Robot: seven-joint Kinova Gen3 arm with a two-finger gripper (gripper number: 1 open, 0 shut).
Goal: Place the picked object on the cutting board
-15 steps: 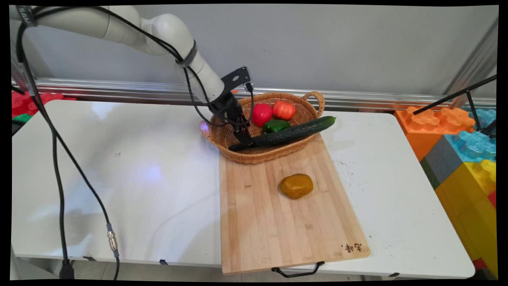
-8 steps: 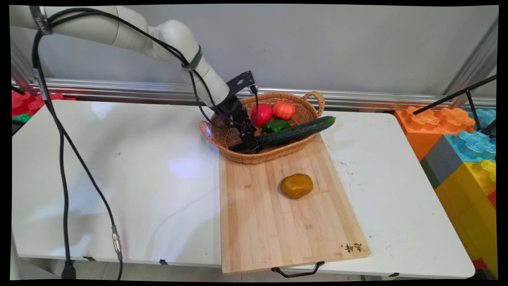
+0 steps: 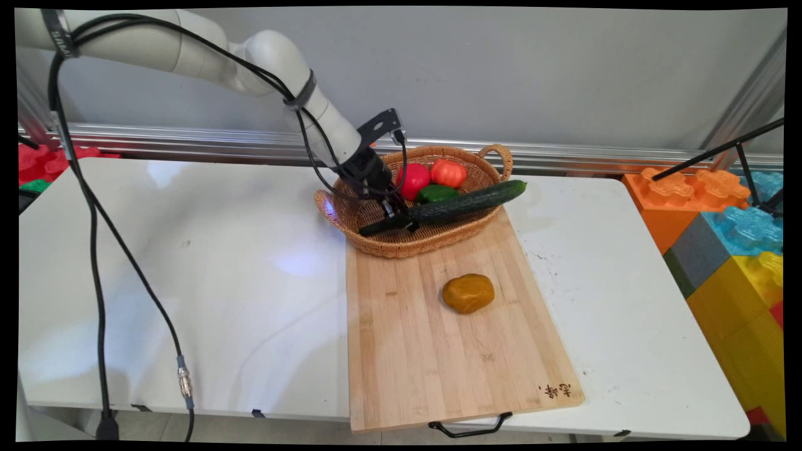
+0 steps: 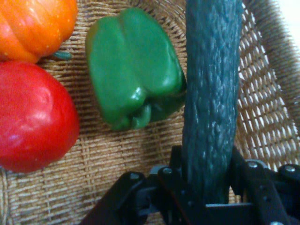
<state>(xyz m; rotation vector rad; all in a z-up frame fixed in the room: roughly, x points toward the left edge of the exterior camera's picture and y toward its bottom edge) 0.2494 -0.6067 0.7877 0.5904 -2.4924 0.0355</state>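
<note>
Hand view shows the claw (image 4: 206,187) closed on the cucumber (image 4: 211,93), with one black finger on each side of it. The cucumber runs up and away from the claw, across the inside of the basket (image 4: 117,154). Just beside it lies a green pepper (image 4: 133,70). A red tomato (image 4: 35,122) and an orange tomato (image 4: 37,26) sit a bit further off.

From the main view, the claw (image 3: 401,220) grips the cucumber (image 3: 467,202) near its left end. The right end pokes out past the rim of the basket (image 3: 376,244). A second ago the cucumber lay loose in the basket. Now its right tip has slid a bit to the left, so the claw has it but is not lifting it yet.

The basket stands on the far end of a wooden cutting board (image 3: 438,351). A brown potato (image 3: 468,293) lies alone in the middle of the board, well apart from the basket. The board lies on the white bench (image 3: 188,282). Big coloured blocks (image 3: 733,238) stand at the bench's right side.
</note>
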